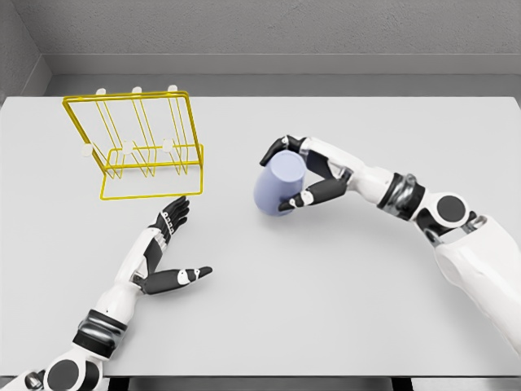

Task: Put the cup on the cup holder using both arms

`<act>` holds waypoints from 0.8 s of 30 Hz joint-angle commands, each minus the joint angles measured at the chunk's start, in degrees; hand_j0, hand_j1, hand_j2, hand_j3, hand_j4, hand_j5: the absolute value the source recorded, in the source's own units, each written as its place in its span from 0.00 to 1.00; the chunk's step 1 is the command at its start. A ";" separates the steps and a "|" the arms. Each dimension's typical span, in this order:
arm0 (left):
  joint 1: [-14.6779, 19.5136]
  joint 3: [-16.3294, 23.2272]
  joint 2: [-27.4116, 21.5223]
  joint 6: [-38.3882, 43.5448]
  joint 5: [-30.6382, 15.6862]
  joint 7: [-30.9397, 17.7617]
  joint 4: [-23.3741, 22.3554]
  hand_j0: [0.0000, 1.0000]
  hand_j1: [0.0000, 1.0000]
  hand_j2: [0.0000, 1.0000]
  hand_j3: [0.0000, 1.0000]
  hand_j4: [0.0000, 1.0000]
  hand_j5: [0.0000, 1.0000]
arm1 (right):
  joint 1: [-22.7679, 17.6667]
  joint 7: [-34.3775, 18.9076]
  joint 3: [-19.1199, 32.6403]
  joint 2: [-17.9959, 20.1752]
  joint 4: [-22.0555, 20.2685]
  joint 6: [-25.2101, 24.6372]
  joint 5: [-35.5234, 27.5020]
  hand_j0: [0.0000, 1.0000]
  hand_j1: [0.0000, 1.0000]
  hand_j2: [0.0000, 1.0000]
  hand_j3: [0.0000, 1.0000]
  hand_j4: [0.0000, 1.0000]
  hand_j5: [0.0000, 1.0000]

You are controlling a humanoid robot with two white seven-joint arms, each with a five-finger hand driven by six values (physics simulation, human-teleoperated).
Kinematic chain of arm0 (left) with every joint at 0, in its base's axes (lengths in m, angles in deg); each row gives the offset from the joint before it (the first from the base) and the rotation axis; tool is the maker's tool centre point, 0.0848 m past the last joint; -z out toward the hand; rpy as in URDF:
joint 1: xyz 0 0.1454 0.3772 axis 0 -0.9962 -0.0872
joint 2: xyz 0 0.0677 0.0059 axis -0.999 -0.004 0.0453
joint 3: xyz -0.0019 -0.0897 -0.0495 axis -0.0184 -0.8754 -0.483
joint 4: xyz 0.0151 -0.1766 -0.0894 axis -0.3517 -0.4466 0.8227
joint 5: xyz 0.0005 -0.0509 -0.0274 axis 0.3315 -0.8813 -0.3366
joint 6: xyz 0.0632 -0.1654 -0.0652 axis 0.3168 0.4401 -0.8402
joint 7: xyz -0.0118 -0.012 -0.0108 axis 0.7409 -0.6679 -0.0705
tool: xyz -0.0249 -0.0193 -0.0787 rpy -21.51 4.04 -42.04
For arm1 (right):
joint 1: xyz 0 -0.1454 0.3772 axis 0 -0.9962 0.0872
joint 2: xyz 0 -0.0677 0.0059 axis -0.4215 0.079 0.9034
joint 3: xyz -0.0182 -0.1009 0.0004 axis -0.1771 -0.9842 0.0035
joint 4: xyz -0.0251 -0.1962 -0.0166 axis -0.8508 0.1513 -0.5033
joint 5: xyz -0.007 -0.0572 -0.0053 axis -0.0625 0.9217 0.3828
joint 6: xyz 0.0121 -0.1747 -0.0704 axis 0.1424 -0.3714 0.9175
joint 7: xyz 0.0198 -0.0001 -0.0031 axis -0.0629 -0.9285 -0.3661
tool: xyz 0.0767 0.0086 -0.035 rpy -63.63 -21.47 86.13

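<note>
A pale blue cup (278,186) is tilted just right of the table's middle, with my right hand (295,173) shut on it, fingers over its top and thumb under its lower side. The yellow wire cup holder (143,145) with white-tipped pegs stands at the back left. My left hand (173,244) lies open at the front left, fingers pointing toward the holder's front rail, thumb spread to the right, holding nothing. A gap of table separates the cup from the holder.
The grey table (342,309) spans the view, with its front edge near the bottom. A grey wall (260,32) rises behind its back edge.
</note>
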 commanded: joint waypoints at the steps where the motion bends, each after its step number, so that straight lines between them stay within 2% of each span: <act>1: 0.00 -0.44 -0.03 -0.10 0.22 -0.02 0.04 1.00 1.00 1.00 1.00 1.00 1.00 | 0.00 0.04 -1.06 -0.38 -0.29 -0.06 -0.45 0.34 0.34 0.34 0.34 0.34 0.34; 9: 0.09 -0.44 -0.03 -0.18 0.22 -0.02 0.04 1.00 1.00 1.00 1.00 1.00 1.00 | 0.79 0.04 -2.73 -2.31 -0.20 -0.15 -0.45 0.33 0.33 0.33 0.33 0.33 0.33; 17: 0.00 -0.44 -0.03 -0.10 0.22 -0.02 0.04 1.00 1.00 1.00 1.00 1.00 1.00 | 1.14 0.04 -5.36 -5.47 1.99 -0.15 1.39 0.33 0.33 0.33 0.33 0.33 0.33; 24: 0.00 -0.44 -0.03 -0.10 0.30 0.07 0.04 1.00 1.00 1.00 1.00 1.00 1.00 | 1.05 0.04 -5.36 -5.56 2.78 0.02 1.39 0.35 0.35 0.35 0.35 0.35 0.35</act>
